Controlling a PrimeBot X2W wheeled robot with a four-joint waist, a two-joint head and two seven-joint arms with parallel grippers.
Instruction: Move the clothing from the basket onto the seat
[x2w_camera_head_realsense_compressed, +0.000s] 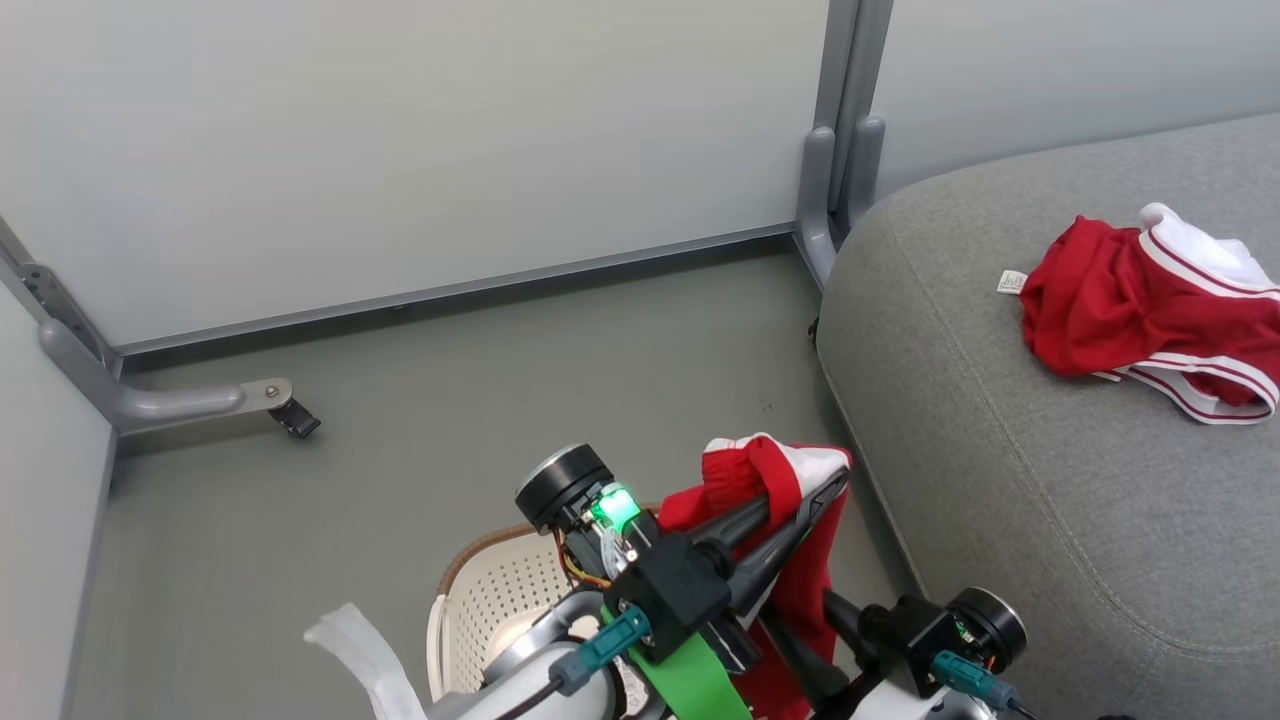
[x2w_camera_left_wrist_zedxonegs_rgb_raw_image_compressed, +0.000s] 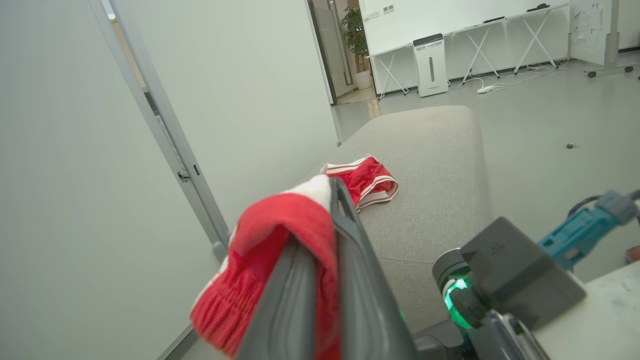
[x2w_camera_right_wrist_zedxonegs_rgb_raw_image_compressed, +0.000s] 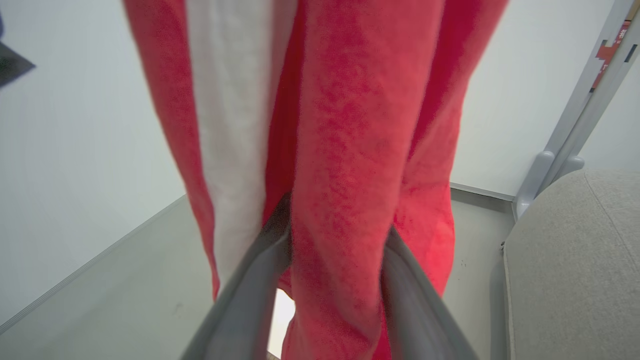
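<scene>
A red garment with a white panel (x2w_camera_head_realsense_compressed: 790, 470) hangs from my left gripper (x2w_camera_head_realsense_compressed: 800, 495), which is shut on it above the cream basket (x2w_camera_head_realsense_compressed: 490, 590). The left wrist view has the same cloth (x2w_camera_left_wrist_zedxonegs_rgb_raw_image_compressed: 280, 235) draped over my left gripper (x2w_camera_left_wrist_zedxonegs_rgb_raw_image_compressed: 327, 210). My right gripper (x2w_camera_right_wrist_zedxonegs_rgb_raw_image_compressed: 337, 225) is open, its fingers (x2w_camera_right_wrist_zedxonegs_rgb_raw_image_compressed: 400, 280) either side of a hanging red fold (x2w_camera_right_wrist_zedxonegs_rgb_raw_image_compressed: 345, 150). In the head view it (x2w_camera_head_realsense_compressed: 815, 650) reaches into the cloth from the lower right. Another red-and-white garment (x2w_camera_head_realsense_compressed: 1110, 300) (x2w_camera_left_wrist_zedxonegs_rgb_raw_image_compressed: 367, 177) lies on the grey seat (x2w_camera_head_realsense_compressed: 1000, 450) (x2w_camera_left_wrist_zedxonegs_rgb_raw_image_compressed: 435, 165) (x2w_camera_right_wrist_zedxonegs_rgb_raw_image_compressed: 575, 260).
Pale partition walls (x2w_camera_head_realsense_compressed: 400, 150) close off the back and left. A grey post foot with a caster (x2w_camera_head_realsense_compressed: 295, 418) juts onto the floor at the left, and another post (x2w_camera_head_realsense_compressed: 840, 150) stands by the seat's corner. Grey floor (x2w_camera_head_realsense_compressed: 500, 380) lies between basket and wall.
</scene>
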